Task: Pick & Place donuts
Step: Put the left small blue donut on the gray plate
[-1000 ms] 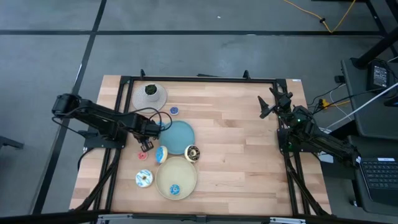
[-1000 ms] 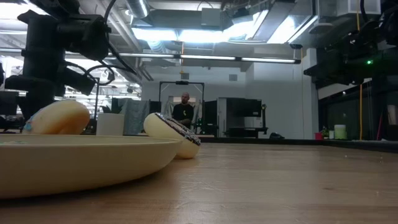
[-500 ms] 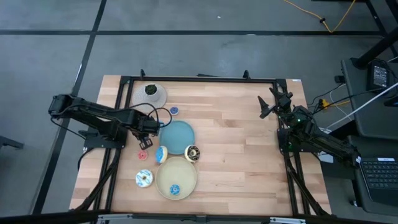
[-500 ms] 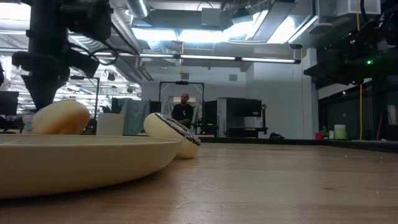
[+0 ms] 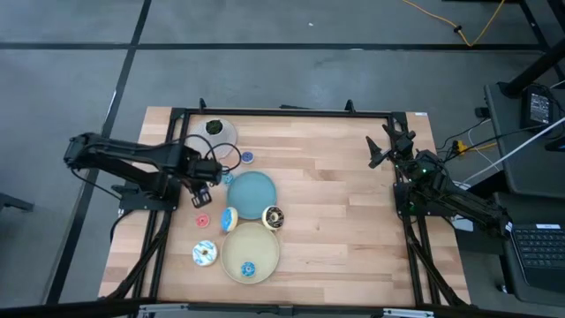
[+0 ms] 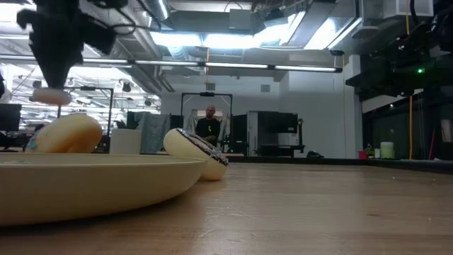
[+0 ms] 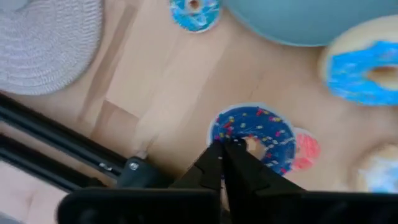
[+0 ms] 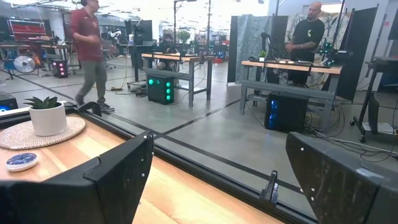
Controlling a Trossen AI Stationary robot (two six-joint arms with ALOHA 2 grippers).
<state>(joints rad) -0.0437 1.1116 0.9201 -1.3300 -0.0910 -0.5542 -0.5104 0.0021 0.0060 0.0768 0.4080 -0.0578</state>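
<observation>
High view: the left arm reaches in from the table's left edge, its left gripper (image 5: 202, 196) pinched on a small blue sprinkled donut (image 7: 255, 134), lifted above a pink donut (image 5: 204, 221). Bare wood lies right. The blue plate (image 5: 252, 193) sits beside it. The right gripper (image 5: 381, 147) waits spread.

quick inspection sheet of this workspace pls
surface: wooden table, black frame
job's things: small donut held above the table by left gripper; pink donut, blue-orange donut, chocolate donut and white donut around the plates; blue donut on beige plate; second blue donut near blue plate
clutter: potted plant on a mat
grippers: left fingers shut on small donut; right gripper open, waiting at right edge
cables: yellow cable on floor
surroundings: people beyond the table
</observation>
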